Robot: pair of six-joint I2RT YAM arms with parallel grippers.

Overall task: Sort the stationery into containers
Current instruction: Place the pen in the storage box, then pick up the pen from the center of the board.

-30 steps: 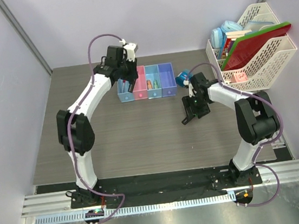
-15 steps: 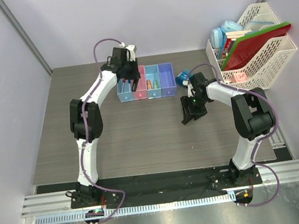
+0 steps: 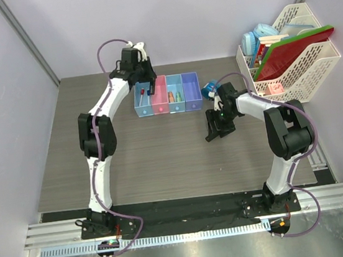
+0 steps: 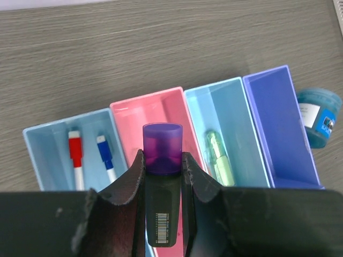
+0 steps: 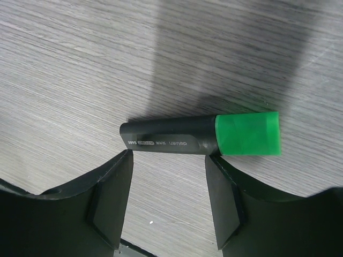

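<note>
Pinching the purple highlighter (image 4: 162, 140), the left gripper (image 4: 162, 158) is pulling back toward twelve o'clock, drop pending. The right gripper (image 5: 169, 165), spread, is nearing the green highlighter (image 5: 203, 136).

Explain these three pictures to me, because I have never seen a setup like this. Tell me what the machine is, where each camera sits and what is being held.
This is a two-armed robot bolted at the near edge of a table. Each arm ends in a two-finger gripper. The wide picture comes from a fixed camera above and behind the arms. The other two come from cameras on the wrists.

The left gripper holds a purple-capped highlighter above a row of four small bins. The first bin holds a red-capped pen and a blue-capped pen, and the third holds a pale-green item. A blue roll lies beside the last bin.

The right gripper is open over a green-capped highlighter lying on the table. A white rack stands at the right.
</note>
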